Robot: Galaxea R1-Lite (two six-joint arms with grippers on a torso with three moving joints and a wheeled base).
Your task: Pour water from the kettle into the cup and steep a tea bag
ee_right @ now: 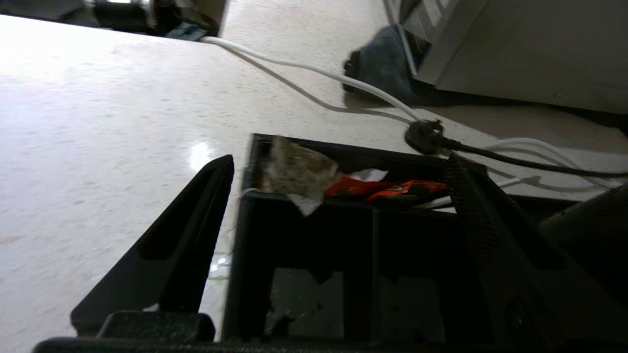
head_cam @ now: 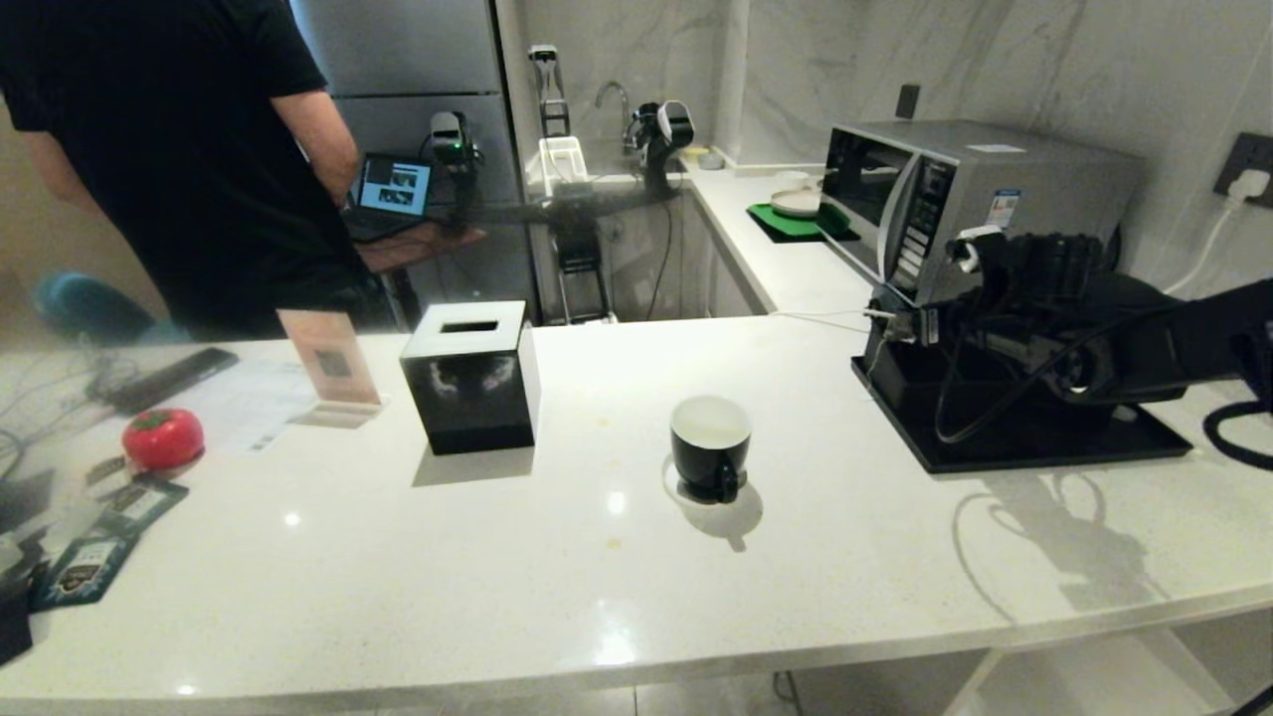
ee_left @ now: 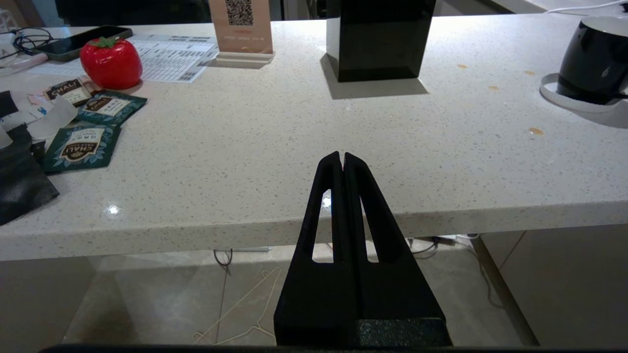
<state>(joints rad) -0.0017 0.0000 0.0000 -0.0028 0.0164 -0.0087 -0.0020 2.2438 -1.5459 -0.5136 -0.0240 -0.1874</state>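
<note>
A white counter (head_cam: 617, 557) is seen from above. The right gripper (ee_right: 338, 196) is held low over a black organizer box (ee_right: 304, 245) at the right end of the counter, in front of a microwave (head_cam: 980, 199). Its fingers (ee_right: 196, 220) are spread wide, one on each side of the box's far compartment. Just ahead of the fingertips, a pale tea bag (ee_right: 297, 171) is seen resting against that compartment's far wall, beside red packets (ee_right: 387, 188). The wide spread is judged to be either a release just made or room left to take the bag; which cannot be told.

The cup (head_cam: 710, 446) is stood alone mid-counter, well to the left of the right gripper, handle toward the robot and white inside showing; water in it cannot be made out. The kettle is not clearly seen, being hidden behind the right arm if present.

The left gripper (ee_left: 342, 159) is parked off the counter's near edge, fingers pressed together and empty. Ahead of it lie a tissue box (ee_left: 378, 39) and teal packets (ee_left: 83, 144); the cup is off to its right. A person (head_cam: 179, 149) is stood behind the counter
</note>
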